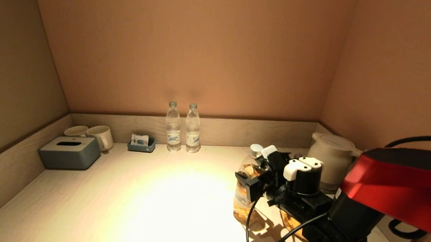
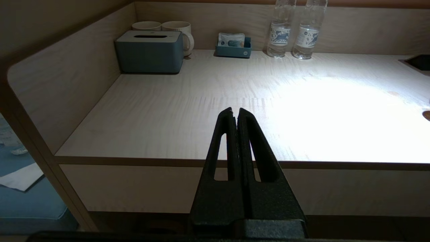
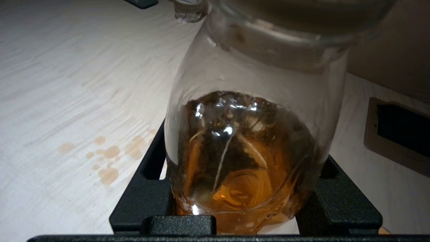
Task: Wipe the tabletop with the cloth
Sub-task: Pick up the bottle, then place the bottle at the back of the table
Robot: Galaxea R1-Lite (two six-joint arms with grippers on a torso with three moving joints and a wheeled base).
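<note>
Right wrist view: gripper clenching a tea bottle, seemingly clearing it off the spill for wiping; no cloth showing. Left gripper idling clenched, off the tabletop edge.

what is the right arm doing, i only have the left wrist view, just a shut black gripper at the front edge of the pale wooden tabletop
Observer: The right gripper is shut on a clear plastic bottle of amber liquid.
Operator: any spill near it
Observer: Yes, small amber drops lie on the pale wooden tabletop beside the bottle.
Operator: whats behind it
Observer: A white electric kettle stands near the right wall.
</note>
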